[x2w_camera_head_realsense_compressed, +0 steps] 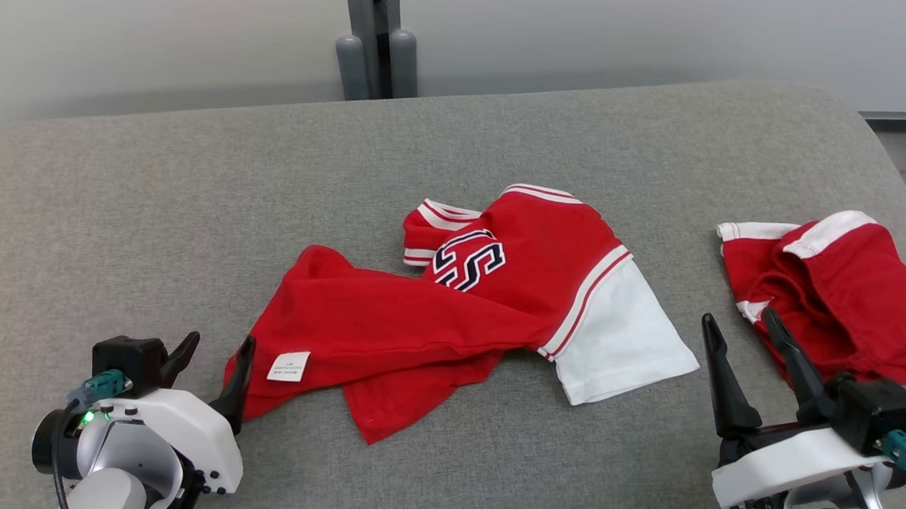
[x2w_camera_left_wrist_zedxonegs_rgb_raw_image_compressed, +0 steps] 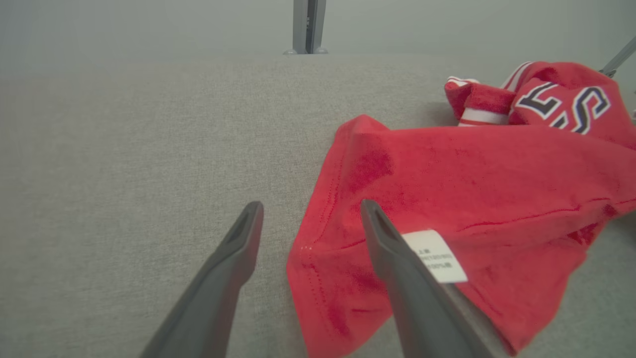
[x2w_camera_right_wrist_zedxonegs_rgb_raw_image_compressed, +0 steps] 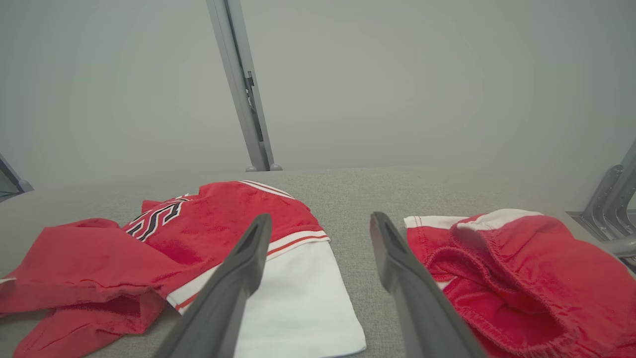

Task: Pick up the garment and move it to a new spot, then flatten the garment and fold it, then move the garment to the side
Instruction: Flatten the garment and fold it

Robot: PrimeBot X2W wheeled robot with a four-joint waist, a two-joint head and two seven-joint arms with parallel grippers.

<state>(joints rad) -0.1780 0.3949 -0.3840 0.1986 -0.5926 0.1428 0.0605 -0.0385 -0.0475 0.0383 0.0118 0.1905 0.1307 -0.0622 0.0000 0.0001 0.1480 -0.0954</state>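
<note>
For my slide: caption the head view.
Open left gripper and right gripper flank a crumpled red shirt on grey tabletop.

This looks like a plain lab or test room: a grey cloth-covered tabletop (x2w_camera_head_realsense_compressed: 161,199) stands before a bare pale wall (x2w_camera_head_realsense_compressed: 656,35), with a grey metal frame post (x2w_camera_head_realsense_compressed: 378,33) behind.

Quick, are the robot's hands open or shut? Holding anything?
Left gripper: open, holding nothing, at the red shirt edge.
Right gripper: open, holding nothing.

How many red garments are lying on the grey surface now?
2. The crumpled lettered shirt lies in the middle; the smaller red garment lies apart, at the right. More could be hidden beneath them.
</note>
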